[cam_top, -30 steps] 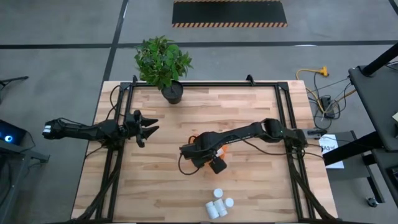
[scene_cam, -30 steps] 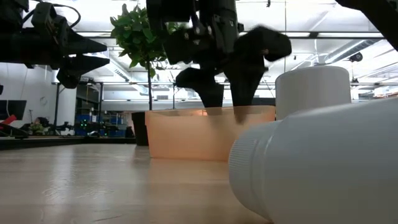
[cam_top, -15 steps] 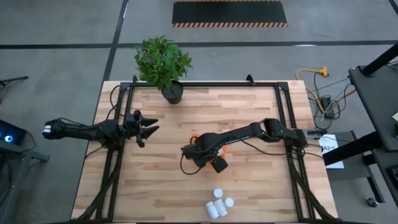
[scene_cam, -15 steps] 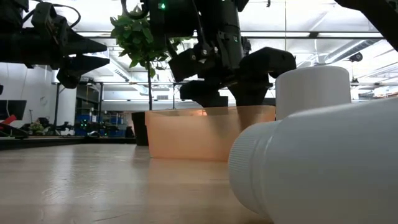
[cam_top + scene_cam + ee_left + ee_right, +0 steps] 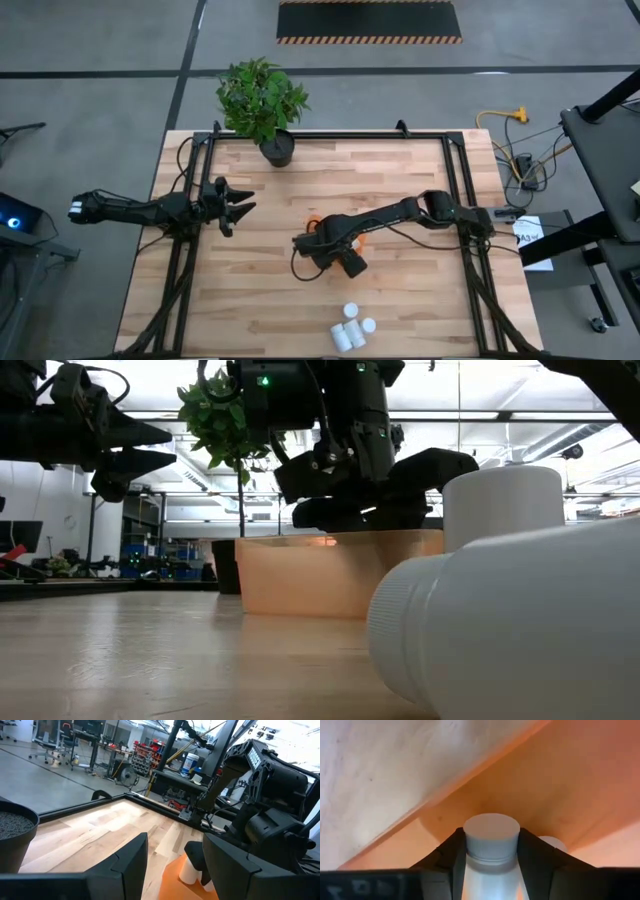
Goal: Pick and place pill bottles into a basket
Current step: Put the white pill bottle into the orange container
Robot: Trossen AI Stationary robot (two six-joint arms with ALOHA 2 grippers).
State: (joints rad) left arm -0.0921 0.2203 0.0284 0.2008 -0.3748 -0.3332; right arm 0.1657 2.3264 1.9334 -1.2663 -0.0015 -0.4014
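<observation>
The orange basket (image 5: 300, 575) stands near the table's middle. My right gripper (image 5: 491, 837) points down into it, shut on a white pill bottle (image 5: 491, 870). A second bottle (image 5: 551, 842) is in the basket beside it. Several more pill bottles (image 5: 352, 328) are grouped at the near edge, one lying (image 5: 500, 620) and one upright (image 5: 500, 500). My left gripper (image 5: 243, 207) hovers open and level over the table's left side, touching nothing. My right gripper has the pill bottle between its two fingers, which lie against the cap's ribbed sides and the neck just behind it (image 5: 491, 852). The fingers come from above and lie along the bottle. Its cap (image 5: 491, 831) points up inside the basket. Whether it touches the floor I cannot tell.
A potted plant in a black pot (image 5: 277, 150) stands at the far edge, left of centre. Black frame rails (image 5: 185, 250) run along the table's left and right sides. Bare wood (image 5: 250, 300) lies between the basket and the near-edge bottles.
My right gripper has sunk straight down, from above the basket's rim to within the basket. The basket and the bottles at the near edge have stayed where they were.
</observation>
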